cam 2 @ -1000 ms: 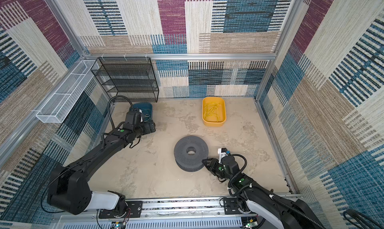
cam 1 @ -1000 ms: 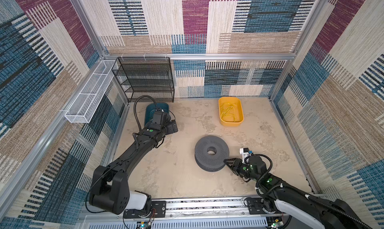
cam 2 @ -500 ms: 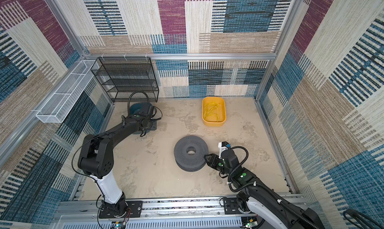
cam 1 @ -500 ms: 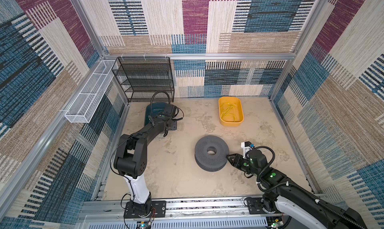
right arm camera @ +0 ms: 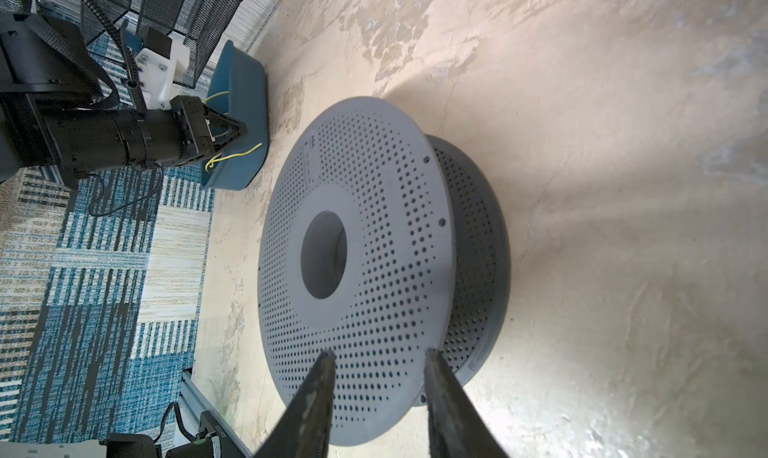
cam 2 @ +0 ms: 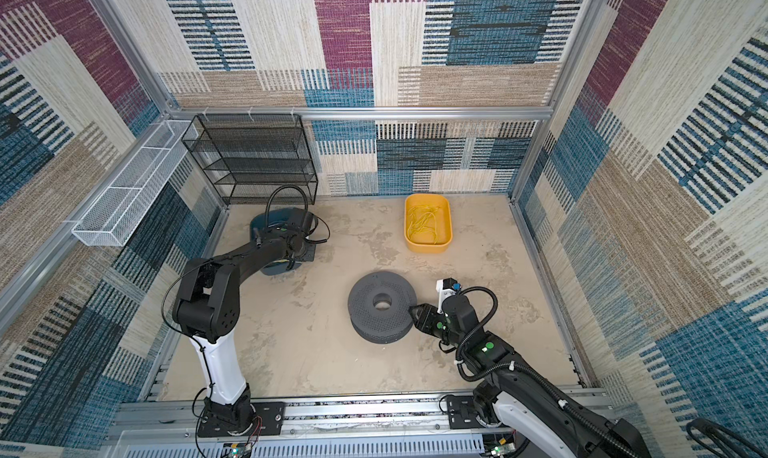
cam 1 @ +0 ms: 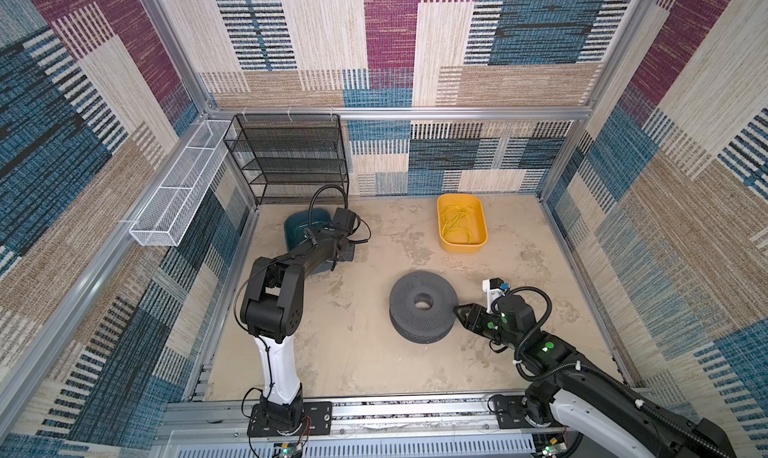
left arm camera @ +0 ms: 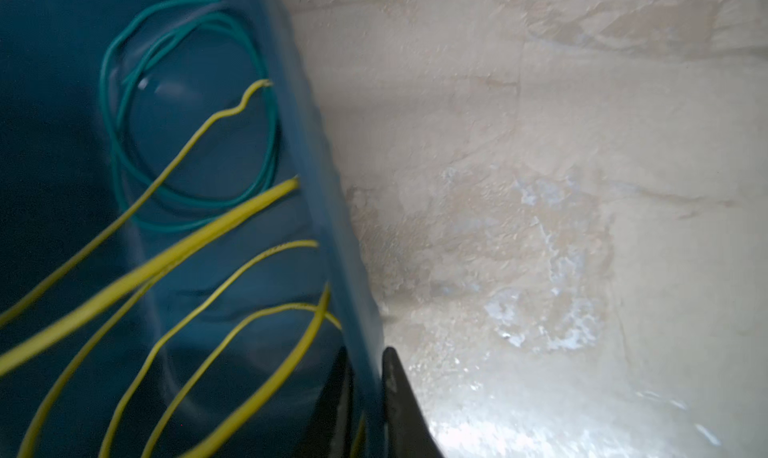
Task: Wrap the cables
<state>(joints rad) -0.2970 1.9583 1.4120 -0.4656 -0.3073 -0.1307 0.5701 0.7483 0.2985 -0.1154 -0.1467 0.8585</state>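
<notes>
Nearest me, my right fingers are parted, not clenched. One lies over the top face of a grey perforated spool and the other sits at the rim of its upper flange. I cannot tell whether either one touches it. The spool lies flat on the sandy counter, its core bare of any winding.

Farther off on the other side, my left fingers are clenched on the side wall of a blue bin, one inside and one outside. Inside the bin lie several yellow cables in loose arcs with free ends, above a coil of green wire. One yellow strand runs close by my inner finger; I cannot tell if it is pinched too.

Farther still, in both top views, a yellow tub holds a tangle of more yellow cables. Beyond stand a black mesh rack and a white wire basket on the side wall.

I judge the cables light, limp yet slightly springy, and far thinner than my fingers, so they are likely to slip or uncurl. The best hold looks to be close to a free end, pinched squarely at the fingertips, with the spool steadied by its flange rim.
</notes>
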